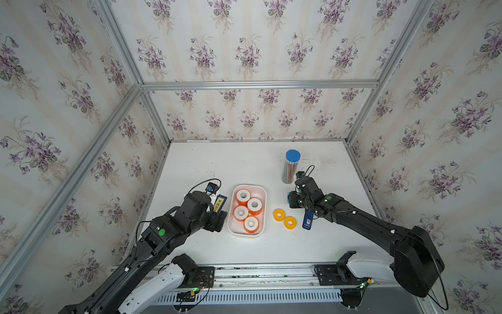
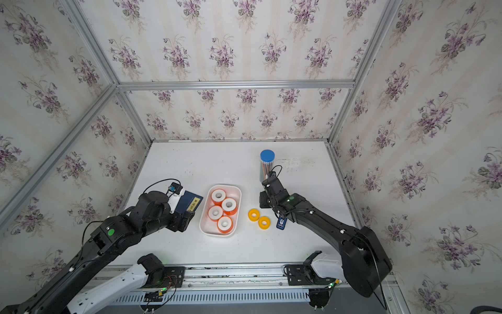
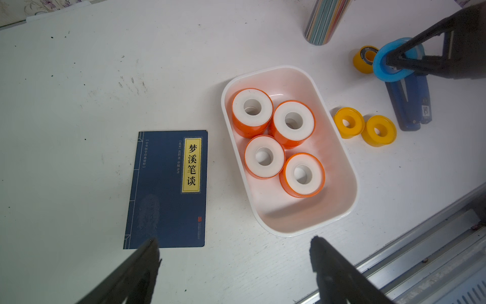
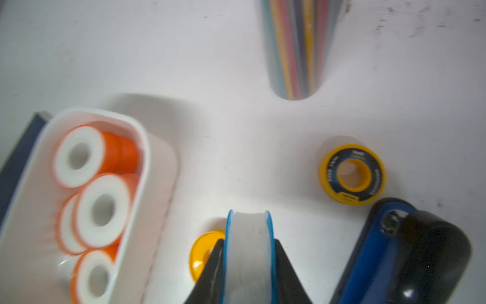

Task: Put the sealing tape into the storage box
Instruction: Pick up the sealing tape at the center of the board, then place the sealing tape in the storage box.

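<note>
The storage box (image 1: 235, 226) is a shallow white tray at mid-table holding several orange-rimmed, white-faced sealing tape rolls (image 3: 293, 122). My right gripper (image 4: 249, 240) is shut on a blue-white tape roll (image 3: 381, 69), gripping its two flat faces, and holds it just above the table to the right of the box. Two yellow rolls (image 1: 279, 214) lie flat between the box and the stapler. A black-yellow roll (image 4: 352, 175) lies beyond my right gripper. My left gripper (image 3: 234, 242) stands open to the left of the box, with nothing between its fingers.
A navy booklet (image 3: 168, 189) with a yellow label lies left of the box, under my left arm. A blue-and-black stapler (image 1: 307, 220) lies under my right wrist. A tall tube of coloured pencils (image 1: 290, 165) with a blue cap stands behind. A metal rail runs along the front edge.
</note>
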